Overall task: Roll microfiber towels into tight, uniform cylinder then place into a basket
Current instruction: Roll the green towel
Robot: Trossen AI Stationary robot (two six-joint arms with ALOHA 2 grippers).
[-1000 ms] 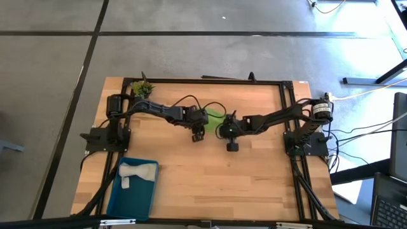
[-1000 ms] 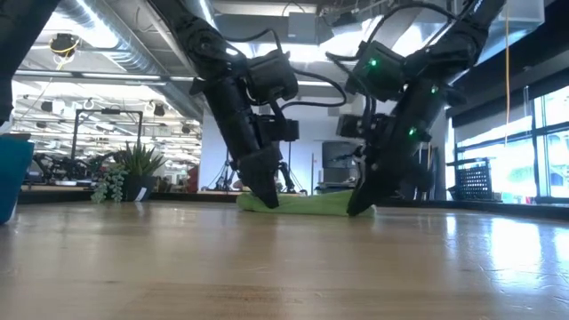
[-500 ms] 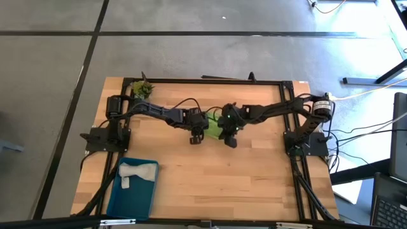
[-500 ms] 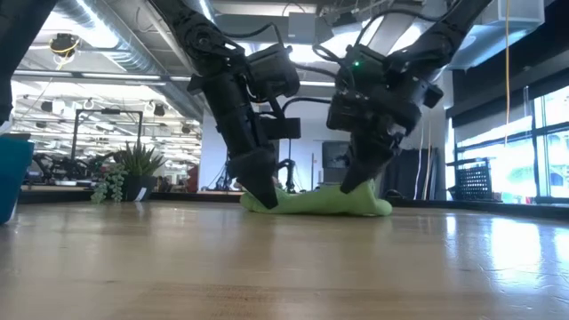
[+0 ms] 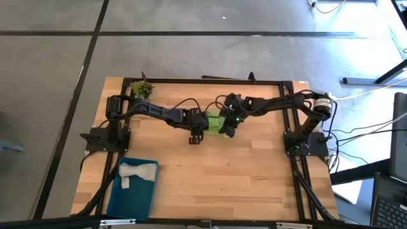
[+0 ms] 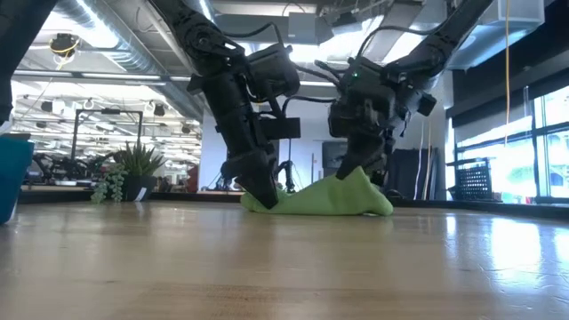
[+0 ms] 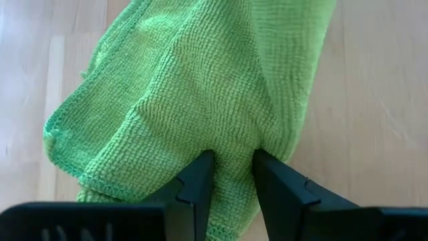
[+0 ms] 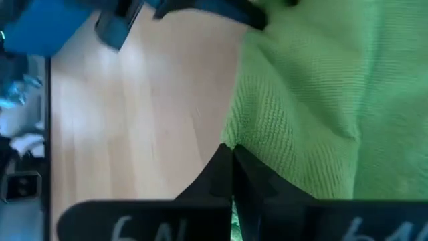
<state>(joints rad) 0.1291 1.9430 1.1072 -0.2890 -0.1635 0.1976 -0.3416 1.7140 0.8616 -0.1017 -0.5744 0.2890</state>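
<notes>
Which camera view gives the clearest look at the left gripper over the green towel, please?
The left wrist view: the left gripper is visibly part open over the green towel. The low view shows it side-on; the high view hides the towel mostly under arms.

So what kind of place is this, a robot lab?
Probably a robotics lab or workshop: two robot arms are mounted on a wooden table, exposed ducts run along the ceiling, and more equipment benches stand in the big open room behind.

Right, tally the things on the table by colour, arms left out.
Green: 2, towel and plant
Grey: 1, towel
Blue: 1, basket
Total: 4
</notes>
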